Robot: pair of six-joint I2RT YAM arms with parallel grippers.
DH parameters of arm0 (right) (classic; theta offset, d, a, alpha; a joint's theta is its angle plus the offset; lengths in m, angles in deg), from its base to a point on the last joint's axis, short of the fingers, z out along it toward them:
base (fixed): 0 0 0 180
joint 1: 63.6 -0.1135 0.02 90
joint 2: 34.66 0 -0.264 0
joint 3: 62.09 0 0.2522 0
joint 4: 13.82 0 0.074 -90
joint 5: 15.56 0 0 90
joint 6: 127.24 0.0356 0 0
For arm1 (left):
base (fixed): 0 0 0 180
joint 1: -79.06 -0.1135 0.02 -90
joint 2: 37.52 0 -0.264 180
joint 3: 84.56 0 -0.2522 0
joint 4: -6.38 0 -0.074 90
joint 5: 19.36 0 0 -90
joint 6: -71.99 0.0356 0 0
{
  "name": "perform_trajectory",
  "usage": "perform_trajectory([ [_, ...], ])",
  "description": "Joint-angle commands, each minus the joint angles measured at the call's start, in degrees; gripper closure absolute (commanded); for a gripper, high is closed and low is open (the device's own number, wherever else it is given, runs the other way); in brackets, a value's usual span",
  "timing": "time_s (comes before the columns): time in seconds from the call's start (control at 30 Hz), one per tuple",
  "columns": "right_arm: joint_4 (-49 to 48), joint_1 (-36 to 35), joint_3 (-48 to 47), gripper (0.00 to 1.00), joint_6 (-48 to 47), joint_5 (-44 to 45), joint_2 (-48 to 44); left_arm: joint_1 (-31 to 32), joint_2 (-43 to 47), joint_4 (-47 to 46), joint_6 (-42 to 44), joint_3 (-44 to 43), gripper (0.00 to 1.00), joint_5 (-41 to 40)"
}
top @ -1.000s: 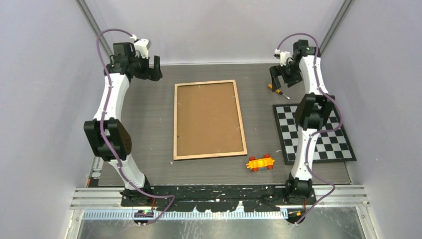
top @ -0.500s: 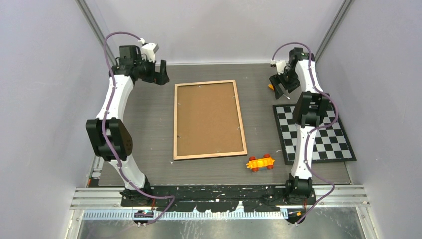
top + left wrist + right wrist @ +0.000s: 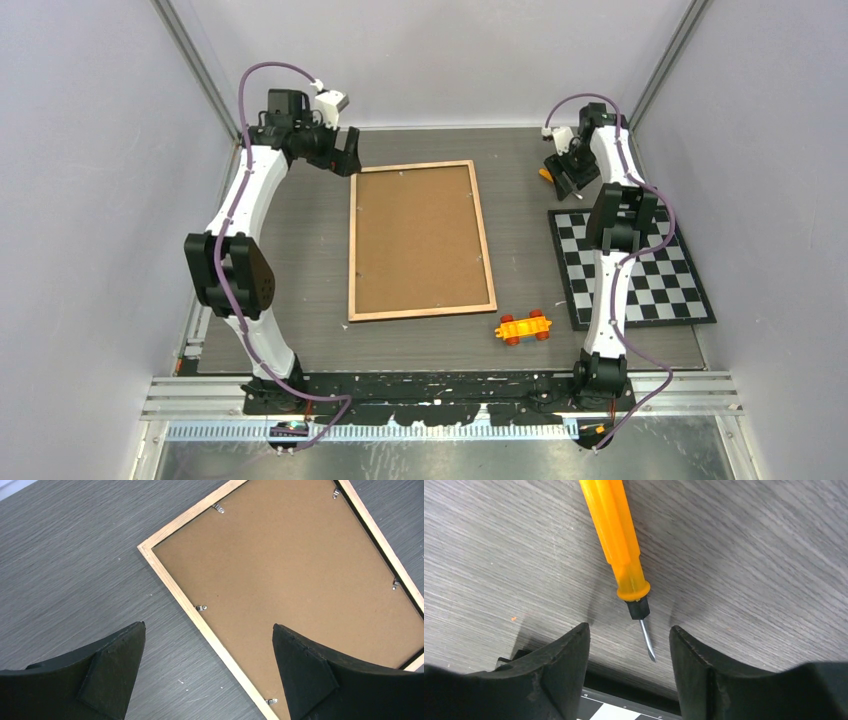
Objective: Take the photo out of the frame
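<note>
The frame [image 3: 420, 240] lies face down mid-table, showing its brown backing board and light wooden rim. The photo is hidden under the board. Small metal clips [image 3: 201, 608] hold the board along the rim. My left gripper [image 3: 345, 160] hovers at the frame's far-left corner, open and empty. In the left wrist view the frame [image 3: 300, 570] has its rim running between the left gripper's [image 3: 208, 626] fingers. My right gripper [image 3: 565, 178] is at the far right, low over an orange-handled screwdriver [image 3: 616, 535]. The right gripper's [image 3: 629, 627] jaws stand apart either side of the metal tip, touching nothing.
A black-edged checkerboard mat [image 3: 650, 270] lies at the right, its edge just below the right fingers [image 3: 604, 712]. An orange toy car [image 3: 523, 327] sits near the frame's near-right corner. Walls close in on the left, right and back.
The left arm swung right to the frame's far-left corner. The right gripper dropped onto the screwdriver's tip end and its jaws narrowed.
</note>
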Motion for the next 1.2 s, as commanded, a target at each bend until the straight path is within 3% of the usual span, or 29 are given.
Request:
perform_trajectory([
  [0.0,-0.2,0.8,-2.8,0.42,-2.0,-1.3,0.0,-0.1,-1.0,2.6,0.6,-3.9,0.00,0.4],
  [0.17,3.0,1.5,-2.7,0.59,-3.1,-5.1,0.5,-0.1,-1.8,3.2,0.7,-5.2,0.00,0.9],
  [0.37,4.6,1.5,-0.7,0.66,-3.9,-8.0,0.1,-0.3,-3.8,4.7,-1.5,-9.1,0.00,1.1],
  [0.63,2.0,1.5,-0.4,0.99,-2.0,-6.7,-1.7,-3.4,-3.2,-0.1,-15.3,-12.3,0.00,3.2],
  [0.77,-0.9,1.1,-0.1,1.00,0.4,-7.9,-6.1,-5.5,-2.5,-2.0,-19.8,-13.4,0.00,6.3],
  [0.93,-3.7,-0.7,-0.2,1.00,4.5,-14.4,-13.0,-8.3,-2.8,2.1,-19.7,-18.4,0.00,12.3],
  [1.17,-4.4,-9.2,2.8,1.00,5.9,-21.8,-22.6,-8.3,-6.1,20.2,-15.7,-30.3,0.00,20.1],
])
